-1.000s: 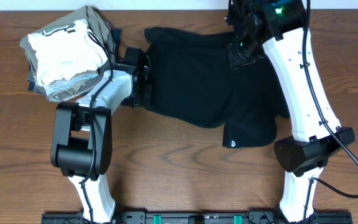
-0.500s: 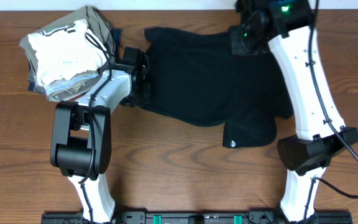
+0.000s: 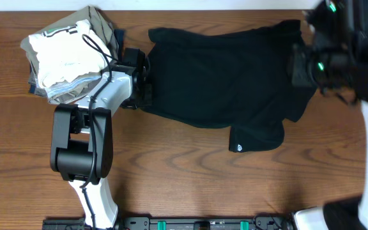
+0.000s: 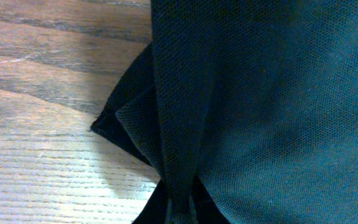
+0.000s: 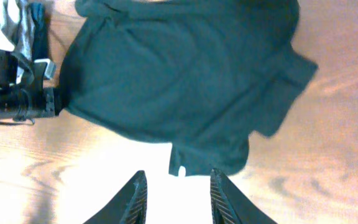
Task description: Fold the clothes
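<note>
R claw (image 5: pixel 176 186) risen, clothes (image 3: pixel 222 76) spread below

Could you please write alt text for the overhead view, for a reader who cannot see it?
A black garment lies spread and rumpled on a wooden table, the left gripper shut on its left edge. A stack of folded garments sits at upper left; the right arm is a blur at upper right.

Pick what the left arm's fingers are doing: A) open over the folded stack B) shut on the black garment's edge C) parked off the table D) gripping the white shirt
B: the left wrist view shows the black garment bunched into a pleat that is pinched at the left fingers.
</note>
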